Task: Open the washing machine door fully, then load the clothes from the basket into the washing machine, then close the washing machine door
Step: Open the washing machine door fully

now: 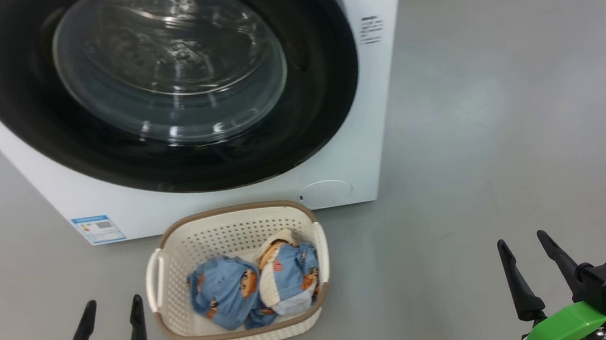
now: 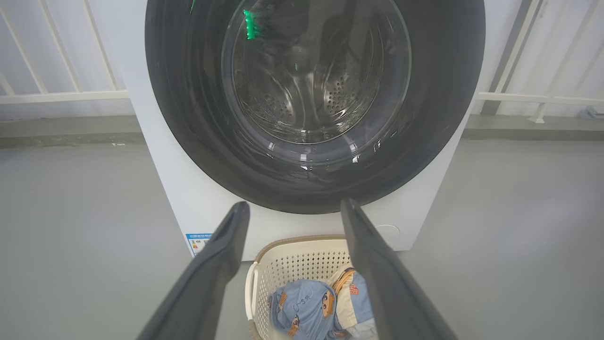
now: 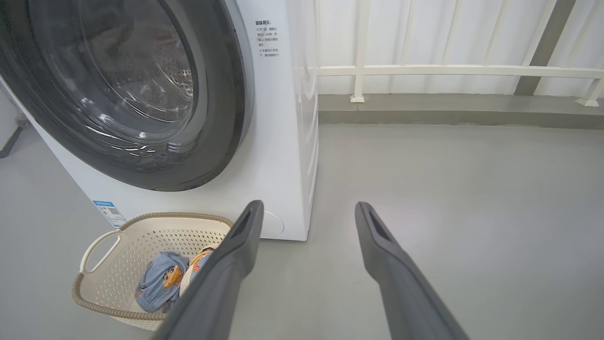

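Jaws of the left gripper [image 1: 113,300] and right gripper [image 1: 521,238] stand spread wide and empty, at seven and five o'clock. Blue cartoon-print clothes [image 1: 225,291] lie bunched in the cream basket [image 1: 234,208] at six, before the washing machine [image 1: 368,146], whose glossy black door [image 1: 319,106] sits shut at twelve.

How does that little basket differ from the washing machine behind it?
The basket is small and cream with a brown rim; the washing machine is a big white box. The basket is open-topped, while the washing machine is shut by its round black door. The basket holds the blue clothes; the washing machine's drum looks empty. Both stand on the grey floor.
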You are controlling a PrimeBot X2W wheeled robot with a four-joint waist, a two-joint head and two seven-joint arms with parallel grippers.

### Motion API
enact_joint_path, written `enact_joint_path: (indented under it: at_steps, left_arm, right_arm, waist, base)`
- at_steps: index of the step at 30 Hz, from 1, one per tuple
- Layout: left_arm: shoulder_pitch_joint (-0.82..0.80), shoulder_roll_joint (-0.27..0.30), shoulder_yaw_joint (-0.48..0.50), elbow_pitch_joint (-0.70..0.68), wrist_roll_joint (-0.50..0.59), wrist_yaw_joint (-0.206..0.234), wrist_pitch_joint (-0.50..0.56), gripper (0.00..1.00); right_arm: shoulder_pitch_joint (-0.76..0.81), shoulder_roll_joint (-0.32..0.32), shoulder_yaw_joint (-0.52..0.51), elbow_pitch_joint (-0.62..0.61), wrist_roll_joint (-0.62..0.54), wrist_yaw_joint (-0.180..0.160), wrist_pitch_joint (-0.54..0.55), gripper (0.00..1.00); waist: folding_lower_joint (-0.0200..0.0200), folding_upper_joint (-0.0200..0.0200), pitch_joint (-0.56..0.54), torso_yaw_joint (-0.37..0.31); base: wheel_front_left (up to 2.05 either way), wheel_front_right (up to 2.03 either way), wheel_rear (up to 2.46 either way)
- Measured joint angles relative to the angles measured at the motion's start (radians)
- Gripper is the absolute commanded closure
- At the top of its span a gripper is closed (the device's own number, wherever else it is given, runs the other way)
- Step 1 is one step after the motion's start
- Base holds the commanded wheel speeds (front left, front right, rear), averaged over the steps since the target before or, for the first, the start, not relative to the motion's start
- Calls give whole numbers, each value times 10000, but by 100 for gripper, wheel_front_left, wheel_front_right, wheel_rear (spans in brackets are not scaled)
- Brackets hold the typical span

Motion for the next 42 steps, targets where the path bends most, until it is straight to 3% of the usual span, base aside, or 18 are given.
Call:
enact_joint_path:
  at_steps: [11, 28, 29, 31, 37, 42]
  left_arm:
    - [-43, -82, 21, -245, -314, 0, -2, 0]
    - [-43, -61, -84, -244, -418, 0, -2, 0]
    - [-43, -63, -98, -244, -418, 0, -2, 0]
    - [-42, -65, -111, -244, -418, 0, -2, 0]
    - [-41, -90, -196, -242, -420, 0, -2, 0]
    - [-97, -92, -341, -240, -506, 0, -2, 0]
  right_arm:
    - [-9, 0, -44, -17, -42, 0, 0, 0]
    - [-147, 56, -63, 15, -40, 0, 0, 0]
    - [-193, 61, -58, -10, 8, 0, 0, 58]
    - [-270, 90, -13, -15, 238, 0, 0, 100]
    - [-983, 155, 314, -42, 1820, 0, 0, 100]
    - [-2201, 151, 512, -242, 4182, 0, -2, 100]
  waist:
    - [0, 0, 132, 17]
    - [0, 0, 113, 39]
    - [0, 0, 107, 45]
    - [0, 0, 102, 49]
    - [0, 0, 112, 1]
    - [0, 0, 231, 3]
  base:
    - [82, 65, -147]
    - [3, 3, -7]
    - [0, 0, 0]
    - [0, 0, 0]
    - [0, 0, 0]
    - [0, 0, 0]
